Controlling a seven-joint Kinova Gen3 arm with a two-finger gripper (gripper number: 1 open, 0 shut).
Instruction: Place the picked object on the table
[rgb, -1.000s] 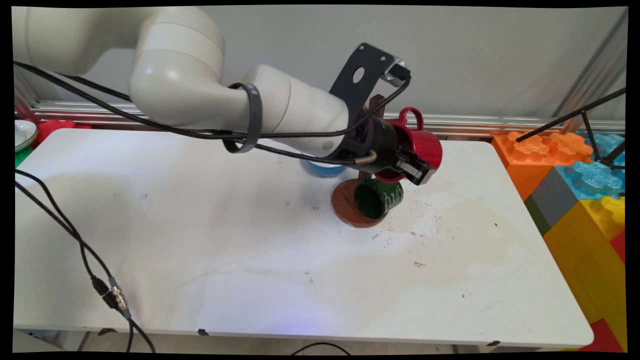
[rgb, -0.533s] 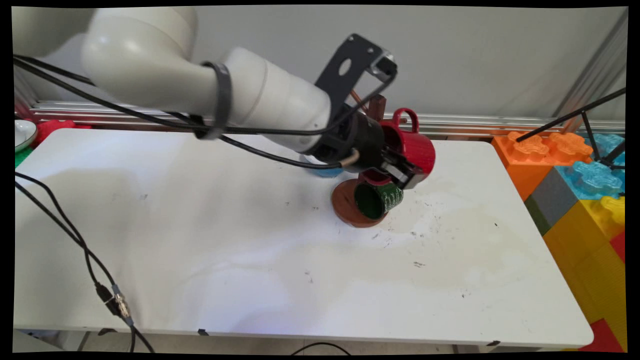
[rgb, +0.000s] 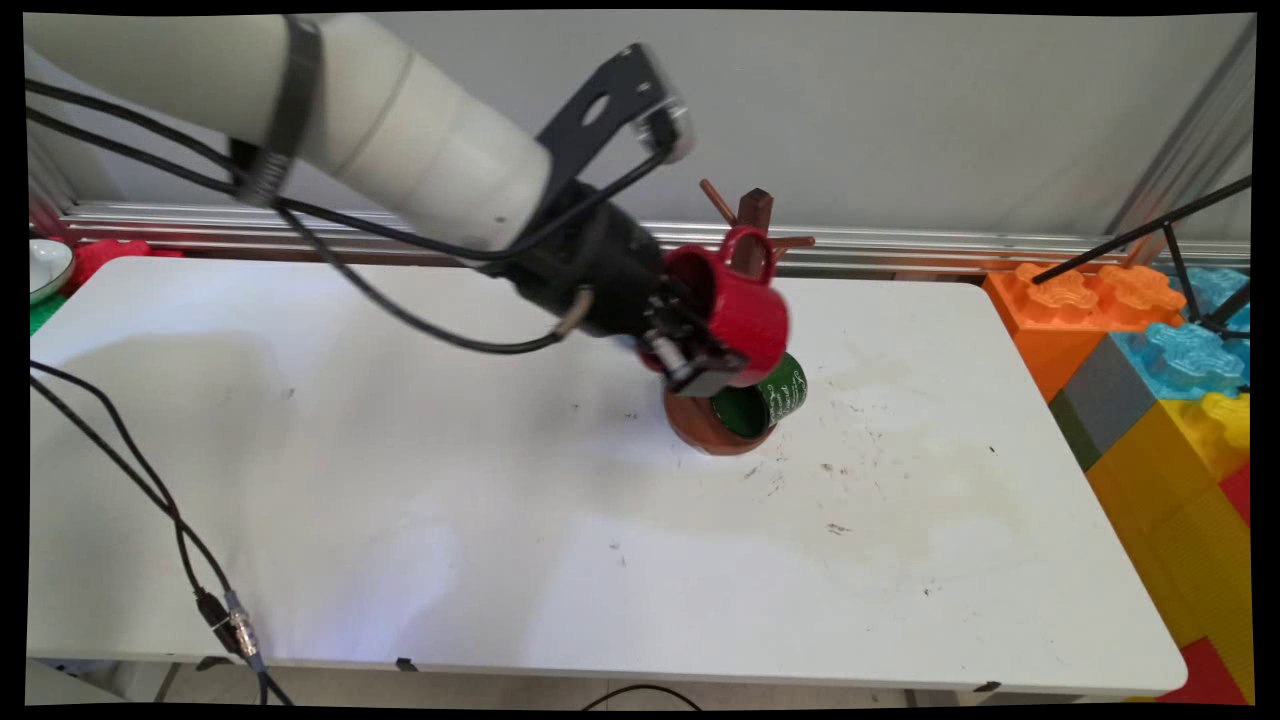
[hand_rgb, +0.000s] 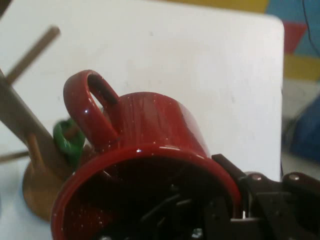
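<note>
Claw (rgb: 700, 355) grasping the rim of a red mug (rgb: 735, 310), held on its side in mid-air at frame centre, handle upward. Just below hangs a green mug (rgb: 765, 400) on a brown mug tree (rgb: 752, 215), whose round base rests on the white worktop (rgb: 500, 520).

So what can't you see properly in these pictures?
- Mug tree: main view, its post is hidden behind the red mug; only top pegs and base show.
- Green mug: main view, partly covered by the red mug; hand view shows only its handle.
- Tool: hand view, its tips are cut off by the bottom edge and the mug's rim.
- White dish: main view, cut off at the left edge.
</note>
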